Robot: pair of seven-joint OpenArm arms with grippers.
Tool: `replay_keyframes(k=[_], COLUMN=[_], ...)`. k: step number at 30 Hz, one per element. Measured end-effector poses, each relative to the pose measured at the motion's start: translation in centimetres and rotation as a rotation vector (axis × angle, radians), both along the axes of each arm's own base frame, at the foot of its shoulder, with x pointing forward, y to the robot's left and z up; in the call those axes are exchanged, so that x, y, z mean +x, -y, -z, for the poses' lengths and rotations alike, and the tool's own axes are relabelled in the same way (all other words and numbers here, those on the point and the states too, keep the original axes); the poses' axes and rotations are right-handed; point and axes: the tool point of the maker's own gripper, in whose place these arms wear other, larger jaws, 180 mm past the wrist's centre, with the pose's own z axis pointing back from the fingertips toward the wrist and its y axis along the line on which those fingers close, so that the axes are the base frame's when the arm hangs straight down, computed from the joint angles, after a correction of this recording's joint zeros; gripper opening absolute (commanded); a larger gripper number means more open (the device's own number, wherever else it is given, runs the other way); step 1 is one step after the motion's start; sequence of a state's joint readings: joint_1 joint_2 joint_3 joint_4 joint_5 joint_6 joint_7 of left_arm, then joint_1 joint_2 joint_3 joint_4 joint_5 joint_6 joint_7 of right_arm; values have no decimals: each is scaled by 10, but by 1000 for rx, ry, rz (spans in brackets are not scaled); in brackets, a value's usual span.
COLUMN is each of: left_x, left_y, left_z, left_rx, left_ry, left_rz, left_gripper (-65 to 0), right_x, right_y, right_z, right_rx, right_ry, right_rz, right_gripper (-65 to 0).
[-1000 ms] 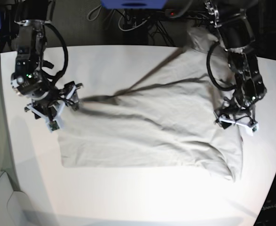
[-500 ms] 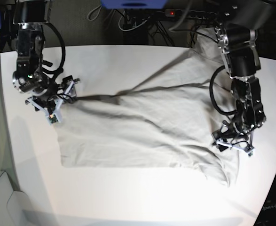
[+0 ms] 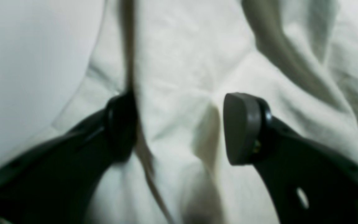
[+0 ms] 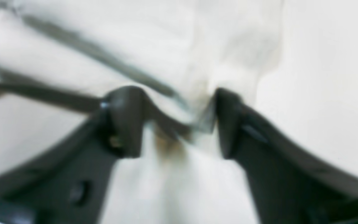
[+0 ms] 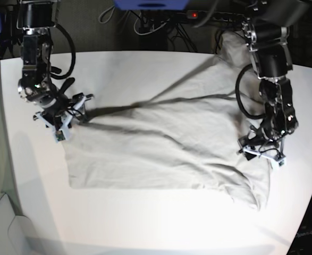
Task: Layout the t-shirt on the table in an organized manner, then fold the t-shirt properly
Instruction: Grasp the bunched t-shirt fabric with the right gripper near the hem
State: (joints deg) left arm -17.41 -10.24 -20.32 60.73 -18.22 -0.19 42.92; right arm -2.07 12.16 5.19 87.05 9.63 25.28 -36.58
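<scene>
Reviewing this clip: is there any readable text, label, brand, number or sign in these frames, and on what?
None can be read.
The light grey-beige cotton t-shirt: no print or label visible in any view.
The glossy white table: plain, no markings.
The blue object at the top edge: no legible text.
Both wrist views are blurred; nothing written shows on the dark gripper fingers.

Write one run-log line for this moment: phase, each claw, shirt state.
phase: laying out | left claw: open, straddling t-shirt fold | right claw: cloth between jaws, grip unclear | t-shirt: wrinkled on table
</scene>
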Motion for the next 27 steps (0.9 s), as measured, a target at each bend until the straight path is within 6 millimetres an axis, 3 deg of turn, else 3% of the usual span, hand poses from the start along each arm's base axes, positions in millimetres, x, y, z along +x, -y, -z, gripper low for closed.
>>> replay_keyframes(k=[6,9,12,18,23,27], left_x=[-5,-7,-13,-21,-29,-35], left_y=[-1,-2,-3,-6,-8,-6], left_z=[3,4,8,10,8,10], left_rx=[1,-1,7,18,37,44], left_ry=[16,19,20,24,27,18], left_rz=[-11,-14,-18,-19,-11,-1], left_gripper=[-229,-229,-229,-229,-229,-229], right_x=[31,40,59,131,170,157], right_y=[-13,-15,-32,-69,-120,-192], right_z=[-21,-22,-32,-75,-104,-95], right_rx=[42,31,38,18,30,25], right_ry=[73,68,90,163,194,164], right_rz=[3,-8,-56,-161,-259,-417], right_gripper=[-650,-650,-650,-650,-650,-650])
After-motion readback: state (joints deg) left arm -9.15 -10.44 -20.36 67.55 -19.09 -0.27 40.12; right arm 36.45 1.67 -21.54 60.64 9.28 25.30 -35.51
